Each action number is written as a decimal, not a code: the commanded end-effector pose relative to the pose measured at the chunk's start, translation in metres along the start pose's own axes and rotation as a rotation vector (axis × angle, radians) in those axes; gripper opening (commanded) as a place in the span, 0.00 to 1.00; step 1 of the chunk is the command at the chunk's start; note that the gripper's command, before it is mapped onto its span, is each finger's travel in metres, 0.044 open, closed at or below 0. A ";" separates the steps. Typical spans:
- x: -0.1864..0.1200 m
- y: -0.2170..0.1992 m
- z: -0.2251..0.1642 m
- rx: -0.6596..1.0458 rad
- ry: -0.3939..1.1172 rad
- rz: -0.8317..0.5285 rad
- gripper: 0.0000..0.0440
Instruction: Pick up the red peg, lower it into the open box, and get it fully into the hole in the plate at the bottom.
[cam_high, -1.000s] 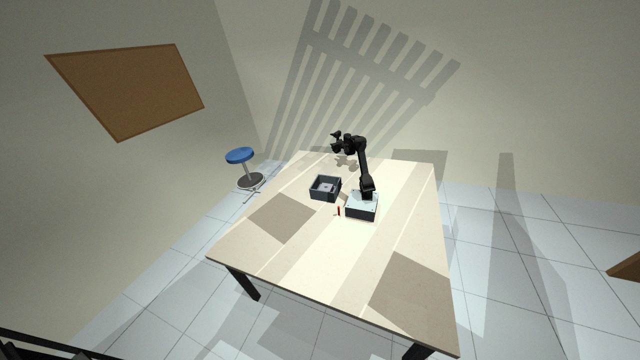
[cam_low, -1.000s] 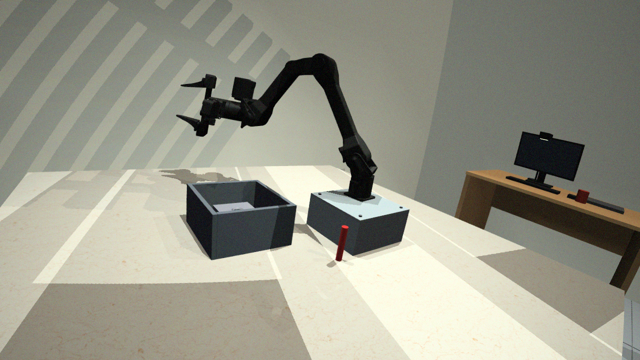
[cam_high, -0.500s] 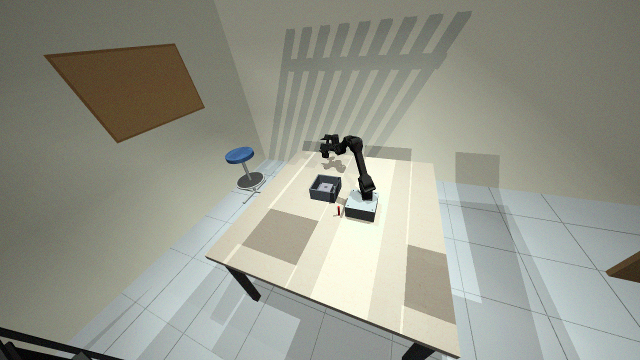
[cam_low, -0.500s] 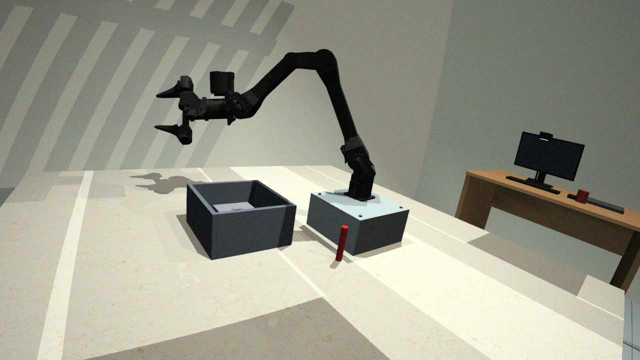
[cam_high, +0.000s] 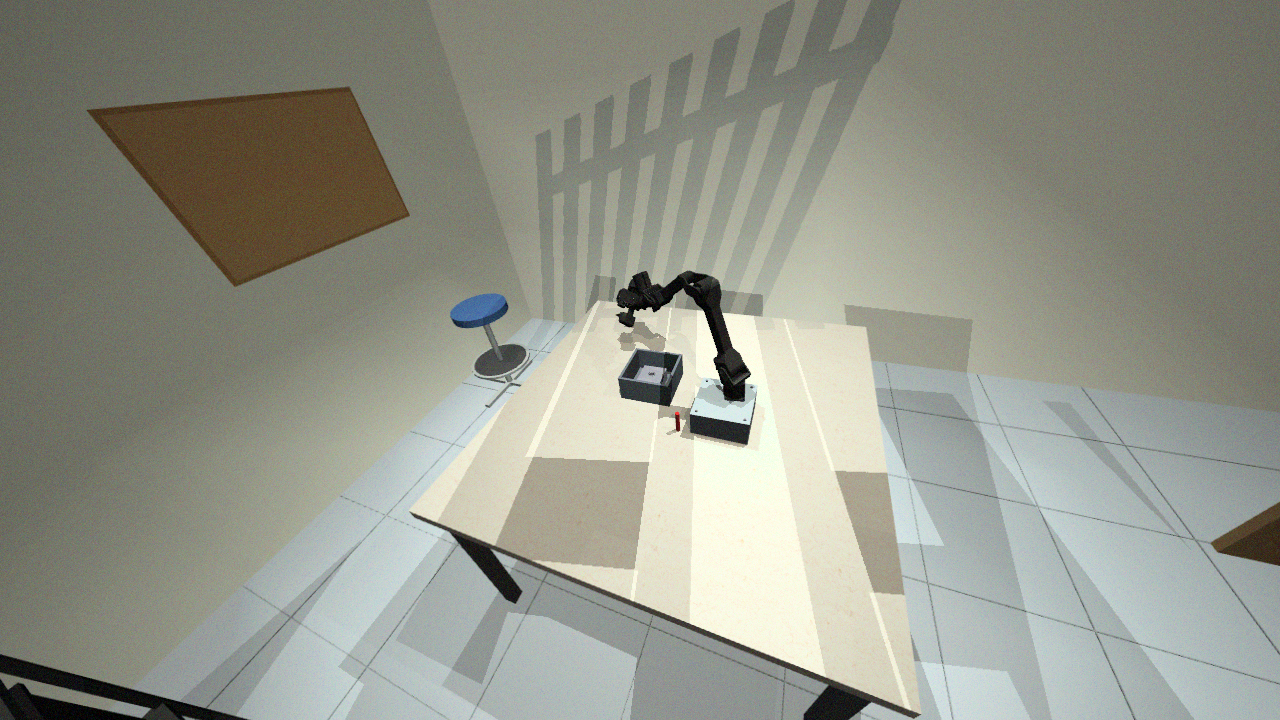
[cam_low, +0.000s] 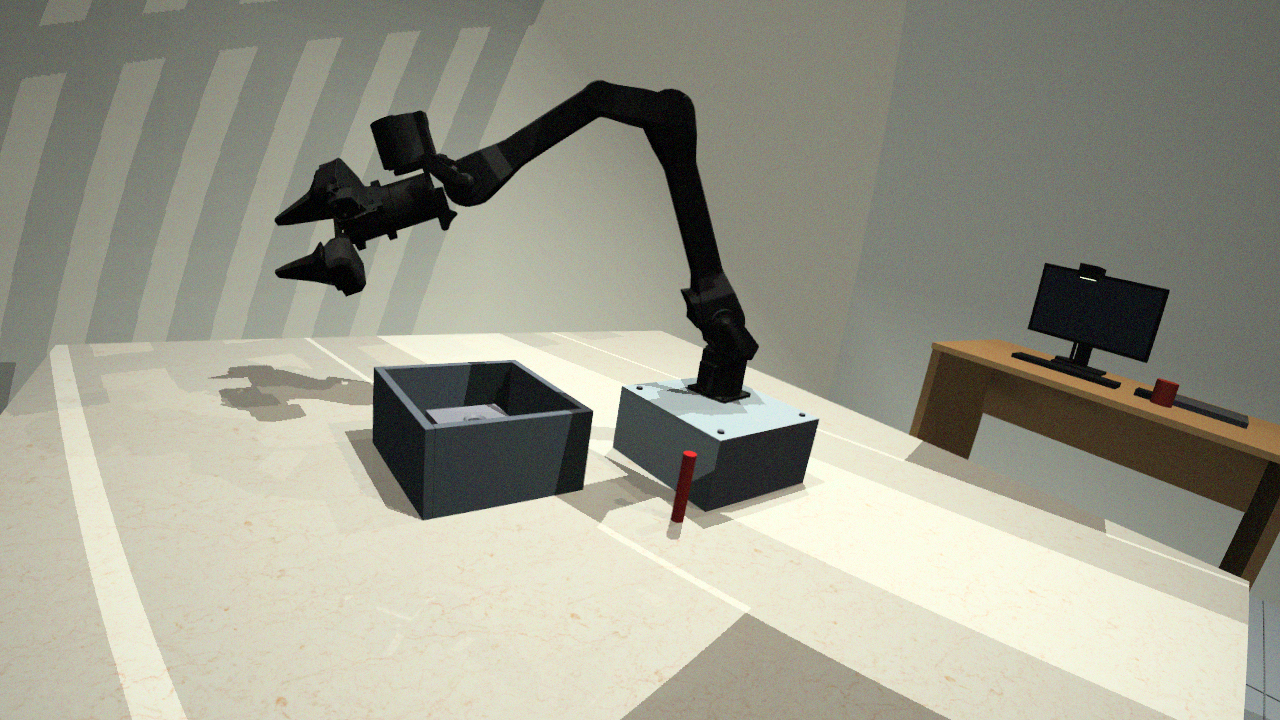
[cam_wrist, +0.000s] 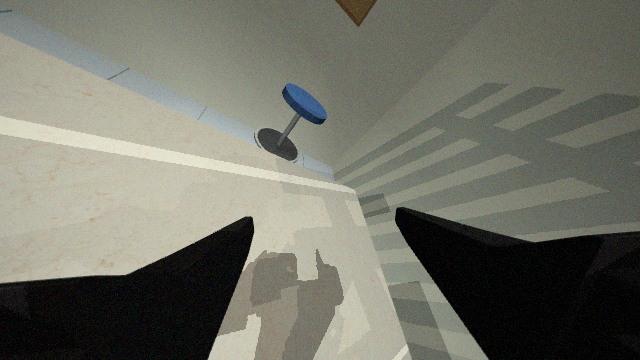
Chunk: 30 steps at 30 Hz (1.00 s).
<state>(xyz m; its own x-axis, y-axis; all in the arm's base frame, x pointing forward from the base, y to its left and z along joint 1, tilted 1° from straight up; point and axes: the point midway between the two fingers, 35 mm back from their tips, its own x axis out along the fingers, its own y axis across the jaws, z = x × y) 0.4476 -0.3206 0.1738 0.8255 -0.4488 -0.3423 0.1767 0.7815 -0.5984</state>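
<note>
Table (cam_high: 760, 573) (cam_low: 358, 617) (cam_wrist: 100, 200): pale stone-look top, crossed by bands of light and shade. Desk (cam_low: 948, 402) well apart from it, with monitor (cam_low: 1099, 308) and red mug (cam_low: 1163, 392) on top. Brown board (cam_high: 259, 179) (cam_wrist: 357, 10) on the wall; only a corner shows in the wrist view.

Arm (cam_high: 714, 322) (cam_low: 682, 179): black, rises from the light-topped base block (cam_high: 707, 411) (cam_low: 760, 470), arches over, reaches out high above the table. Blue-seated stool (cam_high: 478, 309) (cam_wrist: 304, 104) stands on the floor past the table edge.

Box (cam_high: 646, 389) (cam_low: 501, 465): dark grey, open-topped, sits on the table near the base block, gap between them. Gripper (cam_high: 622, 307) (cam_low: 277, 247) (cam_wrist: 326, 218): wide, nothing between the fingers — up in the air beyond the box, well apart from the peg, fingers pointing away from the base. Its shadow falls on the table.

Plate (cam_high: 644, 370) (cam_low: 456, 412): light, at the box bottom, partly hidden by the wall in the exterior view.

Red peg (cam_high: 677, 421) (cam_low: 683, 488): upright on the table, outside the box — just beside a corner of the base block.
</note>
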 end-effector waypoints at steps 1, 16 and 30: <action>-0.004 0.022 0.020 0.095 0.045 0.051 1.00; -0.062 0.149 0.078 0.411 0.336 0.294 1.00; -0.183 0.255 0.092 0.600 0.725 0.400 1.00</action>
<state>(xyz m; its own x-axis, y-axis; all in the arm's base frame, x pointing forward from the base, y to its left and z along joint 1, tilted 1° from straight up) 0.4101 -0.0202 0.1497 0.4514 -0.1156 -0.8848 0.3184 0.9472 0.0387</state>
